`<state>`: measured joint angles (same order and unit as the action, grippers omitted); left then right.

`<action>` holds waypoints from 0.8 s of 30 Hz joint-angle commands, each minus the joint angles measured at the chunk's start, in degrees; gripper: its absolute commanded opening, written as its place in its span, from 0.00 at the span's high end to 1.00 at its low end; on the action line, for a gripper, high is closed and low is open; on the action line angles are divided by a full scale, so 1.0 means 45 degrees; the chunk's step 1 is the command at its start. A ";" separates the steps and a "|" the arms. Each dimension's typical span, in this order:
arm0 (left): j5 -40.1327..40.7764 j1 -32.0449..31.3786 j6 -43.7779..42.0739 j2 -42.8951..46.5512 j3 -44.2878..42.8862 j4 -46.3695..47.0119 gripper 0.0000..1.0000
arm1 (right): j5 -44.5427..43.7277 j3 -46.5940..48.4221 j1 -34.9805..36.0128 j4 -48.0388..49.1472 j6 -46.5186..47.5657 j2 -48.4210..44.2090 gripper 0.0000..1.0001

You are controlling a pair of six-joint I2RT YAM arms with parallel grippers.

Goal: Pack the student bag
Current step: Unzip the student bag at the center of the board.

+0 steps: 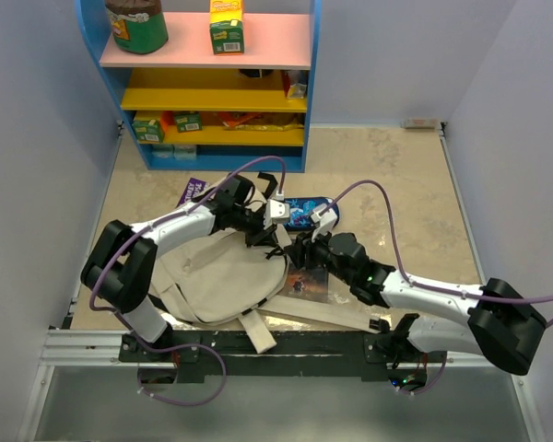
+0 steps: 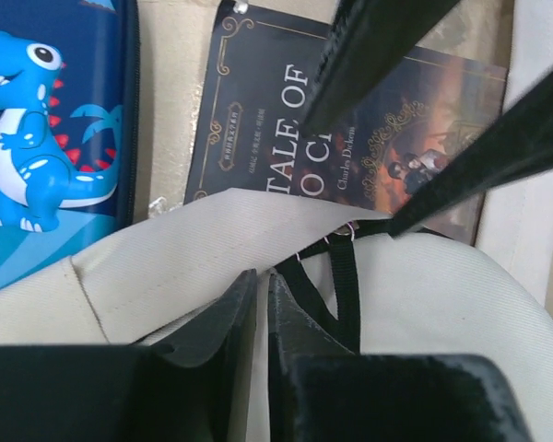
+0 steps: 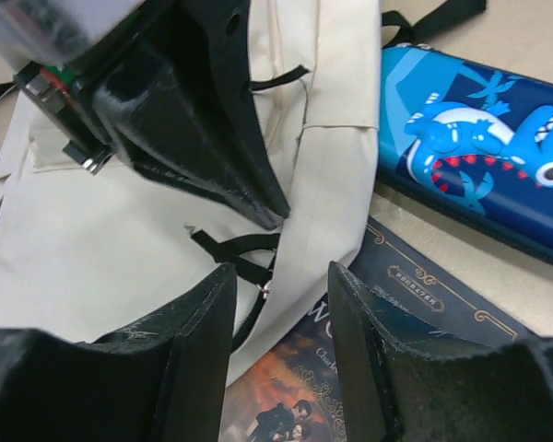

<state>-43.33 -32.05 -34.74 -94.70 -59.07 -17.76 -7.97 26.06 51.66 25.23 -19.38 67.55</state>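
Left wrist view: the left gripper (image 2: 261, 281) has its jaws drawn almost together, a sliver of cream cloth between them, pinching the upper edge of the student bag (image 2: 166, 249). Just beside the pinch, a thin black loop (image 2: 346, 276) with a small metal ring hangs from the same edge. In the right wrist view the right gripper (image 3: 278, 272) stands with its jaws spread apart and holding nothing, straddling the bag's cream edge band and that loop, directly facing the other gripper's tips. Under both lies a dark-covered book (image 2: 258, 138), flat on the table (image 1: 396, 184), its near side covered by the bag's edge. Just beyond the book lies a blue pencil case (image 2: 46, 138) printed with a dinosaur. From above, the bag sprawls flat between the two arms, its straps trailing to the near edge, and a blue shelf unit (image 1: 212, 92) stands at the far side.
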 commanded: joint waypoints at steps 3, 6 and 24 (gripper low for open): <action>-0.0782 -0.0318 -0.1106 0.0651 0.0312 -0.0644 0.64 | -0.1588 -0.0284 0.0005 0.0330 -0.0204 -0.0967 0.52; -0.0470 -0.0338 -0.1011 0.1179 0.0840 -0.0294 0.49 | -0.1570 -0.0479 0.0004 0.0505 -0.0478 -0.0891 0.51; 0.1841 -0.0611 0.0048 0.0848 0.1154 0.1160 0.52 | -0.1530 -0.0168 0.0005 0.1424 -0.0851 0.0417 0.52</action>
<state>-35.27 -34.57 -33.45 -91.07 -53.45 -12.71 -12.99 24.16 51.70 28.42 -22.90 68.95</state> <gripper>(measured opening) 0.501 0.484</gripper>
